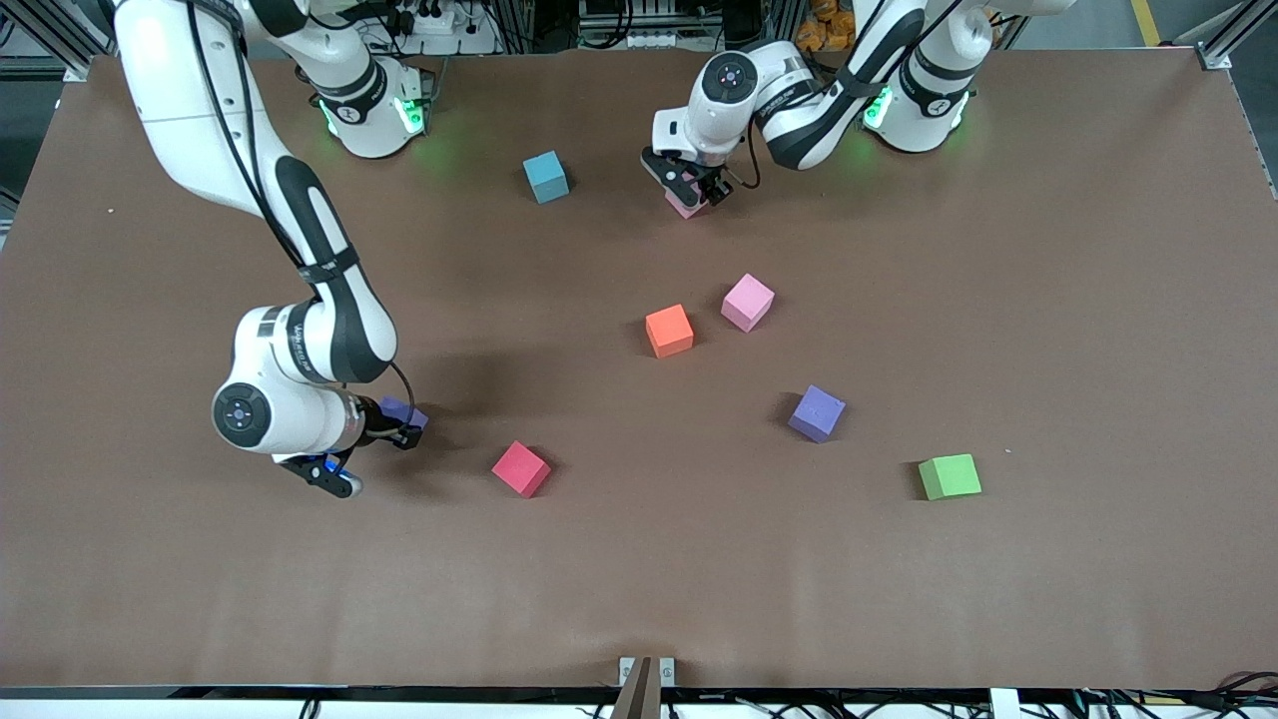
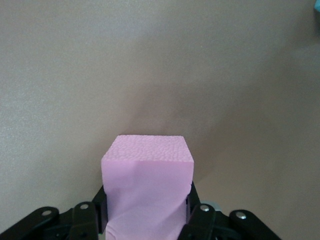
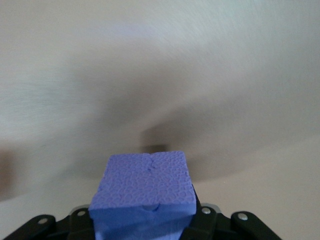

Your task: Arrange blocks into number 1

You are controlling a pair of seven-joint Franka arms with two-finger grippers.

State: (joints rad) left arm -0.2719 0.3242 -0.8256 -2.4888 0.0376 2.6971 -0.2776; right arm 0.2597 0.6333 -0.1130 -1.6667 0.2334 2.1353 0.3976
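Cubes are being held in both jaws — a pink block (image 2: pixel 147 192) in the left gripper (image 1: pixel 692 189), a purple block (image 3: pixel 144 192) in the right gripper (image 1: pixel 384 434) — each well apart from the orange block (image 1: pixel 669 331) at mid-bench.

The pink cube (image 2: pixel 147 187) looks like matt foam, its top finely pebbled, its sides squeezed in by the left gripper's black fingers (image 2: pixel 197 220). The purple cube (image 3: pixel 144 187) has the same dull, dimpled foam skin. The table (image 1: pixel 1048 330) is covered in a matt brown sheet, smooth and without shine. The arms' shells (image 1: pixel 180 90) are glossy white plastic with black joints.
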